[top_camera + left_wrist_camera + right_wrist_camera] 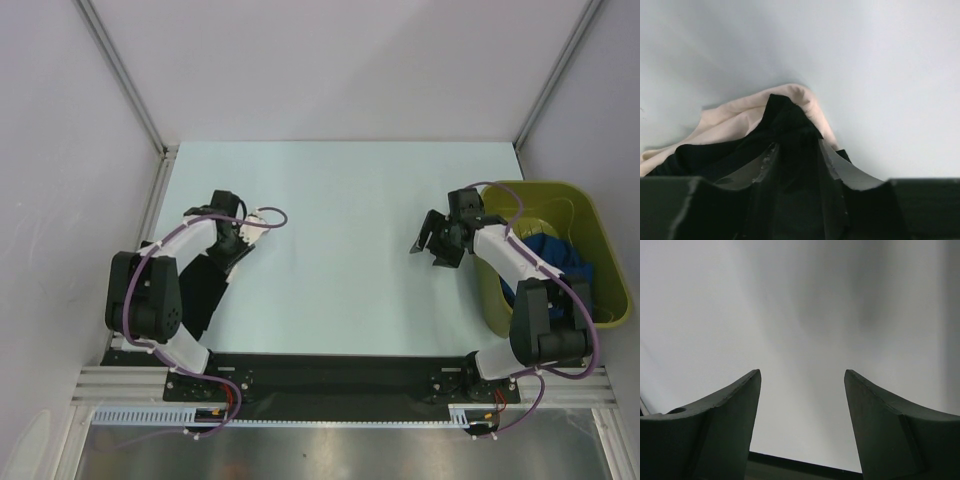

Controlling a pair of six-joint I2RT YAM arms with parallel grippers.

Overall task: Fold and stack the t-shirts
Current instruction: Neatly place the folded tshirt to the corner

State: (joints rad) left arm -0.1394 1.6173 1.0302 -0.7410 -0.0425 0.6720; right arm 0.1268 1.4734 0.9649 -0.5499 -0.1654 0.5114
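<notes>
My left gripper (243, 240) is at the table's left side, partly open around the black t-shirt (205, 290), which trails from the jaws down toward the near left edge. In the left wrist view the black t-shirt (785, 117) fills the gap in my left gripper (797, 145), with the cream t-shirt (735, 120) bunched just beyond it. The cream t-shirt (262, 220) shows as a small patch at the fingertips. My right gripper (428, 252) is open and empty above the table, left of the bin; it also shows in the right wrist view (802, 372). The blue t-shirt (560, 258) lies inside the bin.
The olive-green plastic bin (612, 270) stands at the table's right edge beside the right arm. The pale table surface (340, 200) stretches between the two grippers. White walls and metal frame posts enclose the back and sides.
</notes>
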